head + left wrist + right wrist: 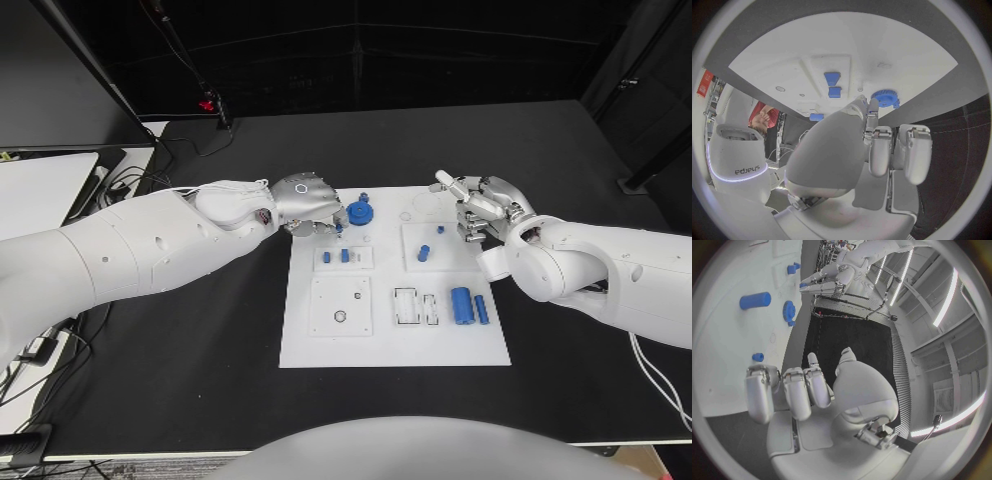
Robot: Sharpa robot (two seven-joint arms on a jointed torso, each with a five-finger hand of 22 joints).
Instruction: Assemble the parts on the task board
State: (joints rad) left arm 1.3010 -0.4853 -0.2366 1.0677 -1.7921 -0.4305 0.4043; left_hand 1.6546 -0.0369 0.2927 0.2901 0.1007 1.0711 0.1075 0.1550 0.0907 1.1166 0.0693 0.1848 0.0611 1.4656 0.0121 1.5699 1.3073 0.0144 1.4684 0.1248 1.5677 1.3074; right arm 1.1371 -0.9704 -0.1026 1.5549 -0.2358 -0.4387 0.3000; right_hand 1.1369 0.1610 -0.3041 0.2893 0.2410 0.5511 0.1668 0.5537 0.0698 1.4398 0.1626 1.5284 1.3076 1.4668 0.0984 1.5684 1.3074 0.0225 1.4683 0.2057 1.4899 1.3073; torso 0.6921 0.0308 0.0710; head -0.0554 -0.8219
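Both hands at the far end of the board, a small blue part held in the left.

My left hand (306, 205) hovers over the far-left corner of the white task board (392, 345), thumb and finger pinched on a small blue part; the round blue toothed gear (359, 212) stands just beside its fingertips. My right hand (480, 208) sits at the far-right corner, fingers spread, empty. Further toward me, small blue pegs (335, 257) stand in a raised block, and a blue cylinder (462, 304) lies near the right edge. Black table (173, 380) underneath.

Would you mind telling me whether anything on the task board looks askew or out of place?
Nothing stands out. The task board lies flat and square on the table, the blue gear sits at its far edge, and the blue cylinder lies beside its slots.
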